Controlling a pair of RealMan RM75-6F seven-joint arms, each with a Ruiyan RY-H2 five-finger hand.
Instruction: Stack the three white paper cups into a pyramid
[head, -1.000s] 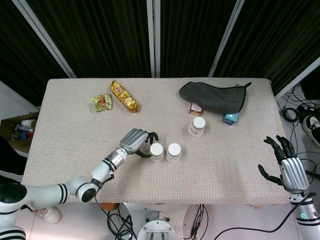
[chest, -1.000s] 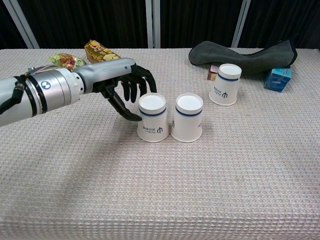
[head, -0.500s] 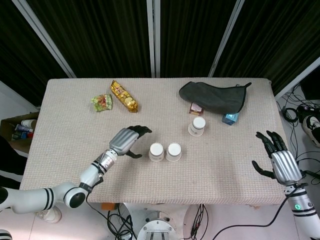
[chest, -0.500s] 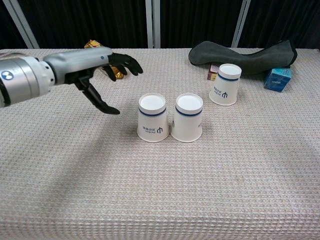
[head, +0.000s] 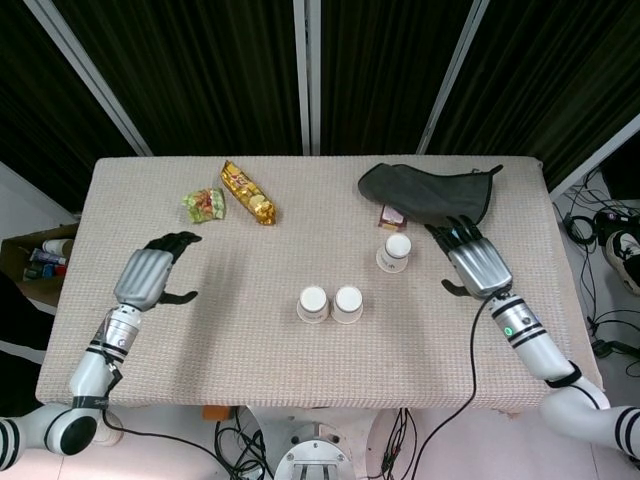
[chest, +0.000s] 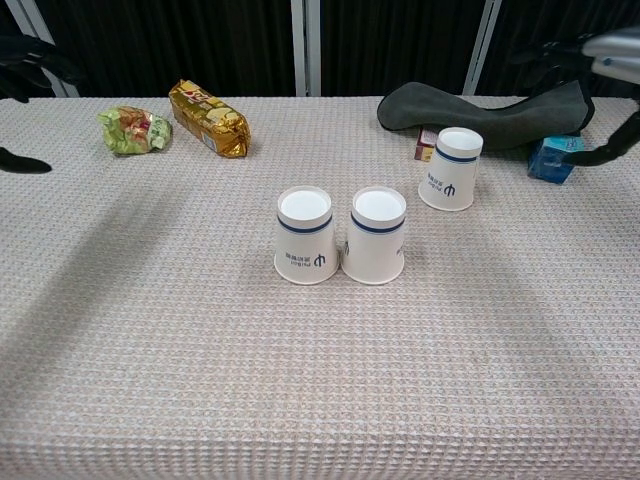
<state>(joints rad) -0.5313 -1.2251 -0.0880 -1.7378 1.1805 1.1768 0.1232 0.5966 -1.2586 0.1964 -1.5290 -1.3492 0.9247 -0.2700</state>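
Left hand (head: 150, 275), mid-left of the head view: fingers apart, holds nothing, well apart from the cups. Snack packets, green (head: 204, 205) and gold (head: 247, 192), upper left, not part of the job. Base pair at centre: left cup (head: 313, 303) and middle cup (head: 348, 303), upside down, side by side, touching or nearly so. Third cup (head: 397, 252) up and right of them, also inverted, just below the dark cloth (head: 428, 195) with a small box (head: 391, 215) beside it. Right hand (head: 475, 262), right of centre: fingers spread, empty, near the third cup.

Step in hand, as I judge it: right hand takes the third cup. Grip its side wall lightly so the paper doesn't crush, lift straight, keep it inverted, set it centred over the seam of the base pair, release without nudging them.
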